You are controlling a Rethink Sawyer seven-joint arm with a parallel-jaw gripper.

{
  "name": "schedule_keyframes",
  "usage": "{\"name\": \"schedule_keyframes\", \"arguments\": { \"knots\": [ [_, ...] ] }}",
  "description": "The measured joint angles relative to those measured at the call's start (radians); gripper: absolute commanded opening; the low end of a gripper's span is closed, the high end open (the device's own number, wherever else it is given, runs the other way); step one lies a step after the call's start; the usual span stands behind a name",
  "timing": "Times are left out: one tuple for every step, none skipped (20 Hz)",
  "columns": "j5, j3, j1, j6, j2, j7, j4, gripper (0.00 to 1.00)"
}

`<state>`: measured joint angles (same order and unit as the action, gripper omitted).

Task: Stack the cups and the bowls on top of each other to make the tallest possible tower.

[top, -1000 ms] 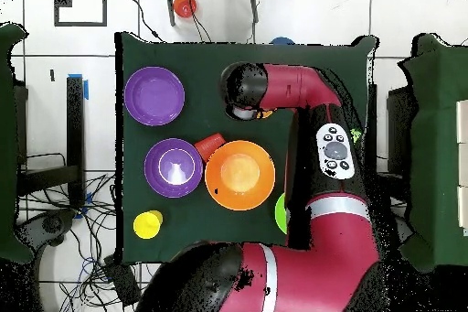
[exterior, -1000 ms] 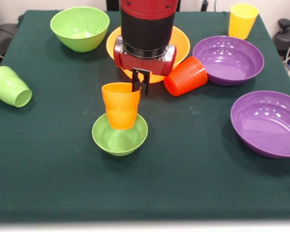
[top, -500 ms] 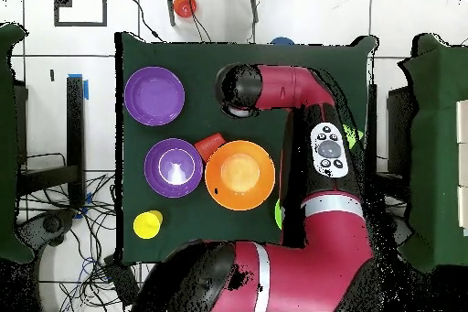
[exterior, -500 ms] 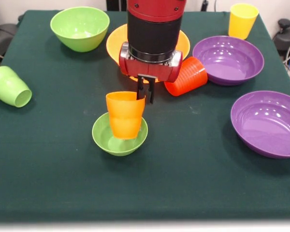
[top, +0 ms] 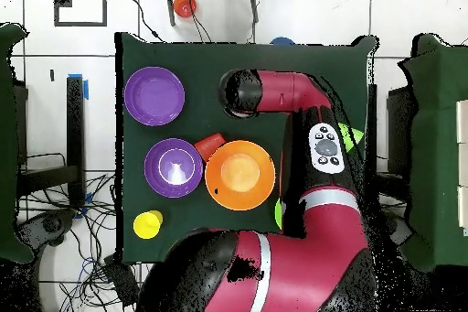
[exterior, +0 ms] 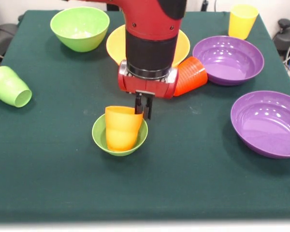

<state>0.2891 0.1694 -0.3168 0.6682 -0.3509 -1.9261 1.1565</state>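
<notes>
The hand [exterior: 143, 107] is black under a red and black arm [exterior: 151, 43], and the cup [exterior: 120, 127] touching it is orange, sitting in a light green small bowl [exterior: 99, 137] on the dark green table [exterior: 48, 164]. Behind the hand a yellow-orange bowl [exterior: 115, 43] shows, with a ribbed red-orange cup [exterior: 193, 73] just beside the wrist. Farther out lie two purple bowls [exterior: 228, 59] [exterior: 268, 123], a yellow cup [exterior: 241, 20], a light green bowl [exterior: 80, 27] and a light green cup [exterior: 8, 86].
</notes>
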Motion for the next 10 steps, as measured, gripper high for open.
{"name": "schedule_keyframes", "arguments": {
  "knots": [
    [0.0,-0.002,0.0,-0.005,0.008,0.0,-0.003,0.0],
    [0.0,-0.004,0.0,-0.006,0.012,0.0,-0.005,0.0],
    [0.0,-0.006,0.0,-0.007,0.016,0.0,-0.009,0.0],
    [0.0,-0.008,0.0,-0.008,0.021,0.0,-0.013,0.0],
    [0.0,-0.009,0.0,-0.008,0.022,0.0,-0.016,0.0],
    [0.0,-0.01,0.0,-0.008,0.022,0.0,-0.018,0.0],
    [0.0,-0.012,0.0,-0.008,0.022,0.0,-0.02,0.0],
    [0.0,-0.014,0.0,-0.008,0.022,0.0,-0.023,0.0],
    [0.0,-0.017,0.0,-0.008,0.022,0.0,-0.024,0.0],
    [0.0,-0.019,0.0,-0.008,0.022,0.0,-0.024,0.0]
  ]
}}
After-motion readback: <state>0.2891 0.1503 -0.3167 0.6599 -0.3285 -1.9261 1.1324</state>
